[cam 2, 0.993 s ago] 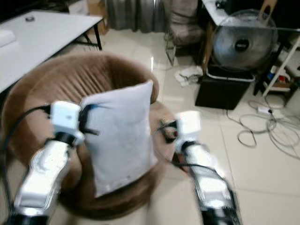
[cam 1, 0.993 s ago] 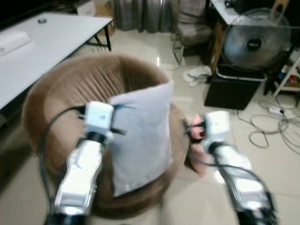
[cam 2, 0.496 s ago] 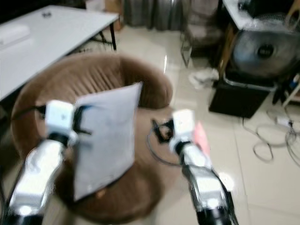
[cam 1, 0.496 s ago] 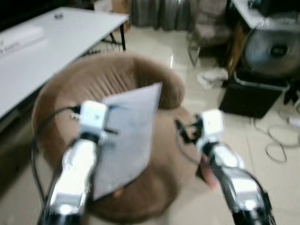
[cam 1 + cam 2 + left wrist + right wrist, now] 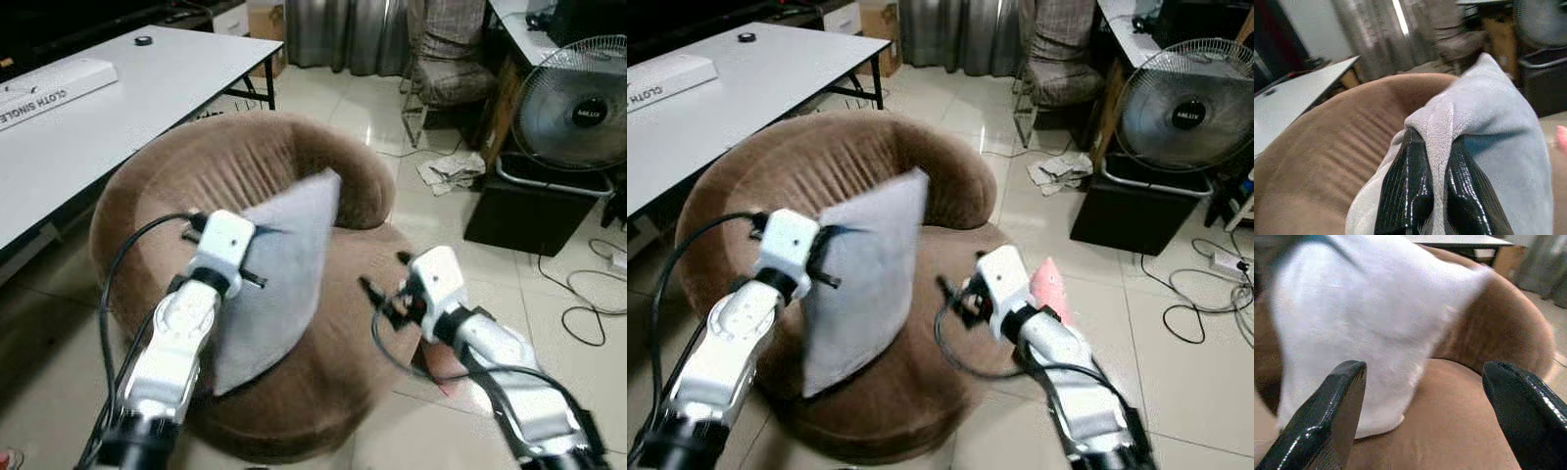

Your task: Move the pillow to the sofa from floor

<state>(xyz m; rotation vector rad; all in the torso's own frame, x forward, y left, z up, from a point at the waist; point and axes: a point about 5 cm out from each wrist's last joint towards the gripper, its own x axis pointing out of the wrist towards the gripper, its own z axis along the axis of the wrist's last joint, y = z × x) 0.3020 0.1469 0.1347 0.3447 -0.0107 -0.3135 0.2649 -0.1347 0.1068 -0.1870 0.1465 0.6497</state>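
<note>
Pillow [image 5: 279, 274] is off the floor, hanging over the seat of the round brown sofa [image 5: 186, 176]; its lower corner looks close to or resting on the cushion, can't tell which.

Left gripper [image 5: 1432, 188]: fingers [image 5: 1410, 191] clamped tight on a fold of fabric at the pillow's upper edge, nothing else carrying it.

Right gripper [image 5: 1420, 411]: fingers [image 5: 1327, 416] spread wide, empty, over the seat just beside the pillow's lower face, not touching it.

Step in hand, as I read it: set it down. To do it well:
- lower the left arm until the pillow's bottom edge takes weight on the seat, then lean it toward the backrest before letting go
- release from this height and it probably flops forward toward the seat's front edge, since it's soft and held by one pinch only
- right gripper could steady the lower face, or pull clear so it doesn't snag fabric
- watch the loose cable [image 5: 127, 284] on the left arm near the sofa wall

Counts: one pillow, one sofa, two grippers. Background: one white table [image 5: 88, 117], one fan [image 5: 576, 106] and one chair [image 5: 446, 69]. One pink thing [image 5: 1050, 286] on the floor by the right arm, can't identify it.
</note>
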